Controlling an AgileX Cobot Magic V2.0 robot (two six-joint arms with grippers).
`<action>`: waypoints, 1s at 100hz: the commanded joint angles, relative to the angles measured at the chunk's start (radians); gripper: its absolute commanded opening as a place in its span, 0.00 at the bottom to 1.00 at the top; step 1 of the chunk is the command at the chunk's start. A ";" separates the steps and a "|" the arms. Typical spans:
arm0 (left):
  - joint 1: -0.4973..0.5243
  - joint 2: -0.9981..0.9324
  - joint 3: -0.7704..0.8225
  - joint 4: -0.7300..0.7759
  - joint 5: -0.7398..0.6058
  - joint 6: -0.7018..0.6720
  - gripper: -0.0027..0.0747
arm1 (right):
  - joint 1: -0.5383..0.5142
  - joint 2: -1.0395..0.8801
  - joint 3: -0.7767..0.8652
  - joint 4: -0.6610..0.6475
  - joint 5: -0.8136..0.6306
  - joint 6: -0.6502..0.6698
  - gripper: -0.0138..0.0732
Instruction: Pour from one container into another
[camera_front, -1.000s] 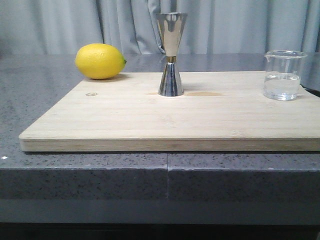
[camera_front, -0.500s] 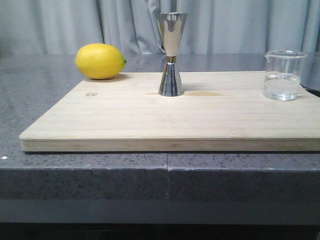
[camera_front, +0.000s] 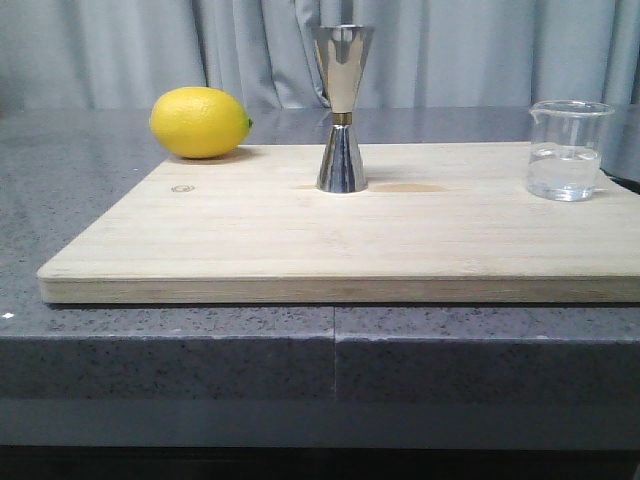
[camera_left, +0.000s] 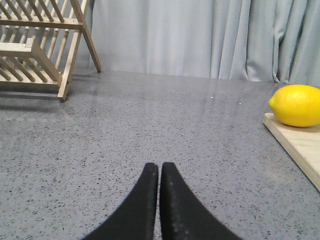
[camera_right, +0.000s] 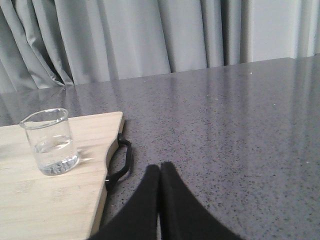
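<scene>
Glass, so the small clear cylindrical beaker (camera_front: 568, 150) part-full of water is slick and fragile: grip mid-wall with your right gripper (camera_right: 159, 172), now clenched empty like the left gripper (camera_left: 160, 172).

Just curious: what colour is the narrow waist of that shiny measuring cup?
Gold-tinted, between mirror-silver cones of the steel jigger; the front view shows it best.

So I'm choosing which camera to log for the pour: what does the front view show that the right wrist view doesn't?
Only the front view shows the steel jigger and the lemon. Only the right wrist view shows the right gripper, shut, and the board's whole black handle loop. Both show the glass beaker, holding clear liquid, on the wooden cutting board.
</scene>
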 joint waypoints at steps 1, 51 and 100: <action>0.002 -0.022 0.022 -0.007 -0.081 0.002 0.01 | -0.004 -0.020 0.028 0.001 -0.088 -0.008 0.08; 0.000 0.011 -0.088 -0.354 -0.006 0.002 0.01 | -0.004 -0.016 -0.039 0.086 -0.037 -0.008 0.08; -0.192 0.523 -0.602 -0.363 0.204 0.253 0.01 | -0.004 0.290 -0.420 0.086 0.159 -0.008 0.10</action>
